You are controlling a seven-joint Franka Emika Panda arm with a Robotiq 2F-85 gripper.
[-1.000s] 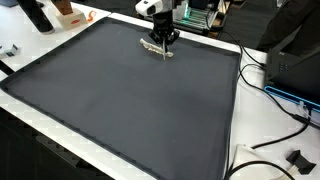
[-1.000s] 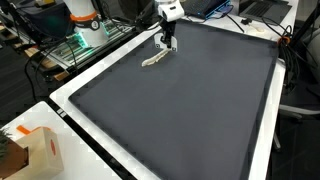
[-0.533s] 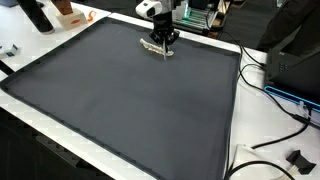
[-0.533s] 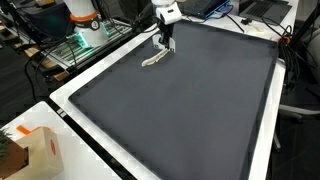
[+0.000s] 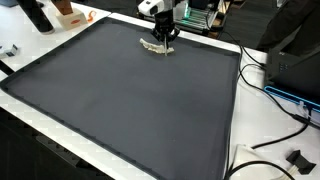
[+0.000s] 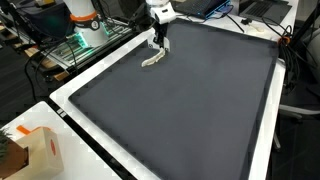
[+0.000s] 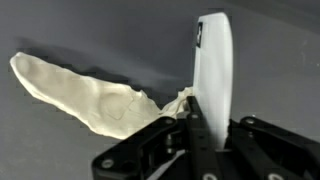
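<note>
The claw (image 7: 195, 108) is pinched shut on a white blade at one end of the pale dough strip (image 7: 85, 92). The dough lies sideways on the dark mat (image 7: 100, 30).

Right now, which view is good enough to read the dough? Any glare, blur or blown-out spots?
Wrist view: the pale dough is evenly lit and only slightly soft. The hand, shut on the white blade, is dark and blurred so near the lens. The blade is nearly blown out. In both exterior views the dough is tiny and without detail; the dark mat shows no hot spots.
</note>
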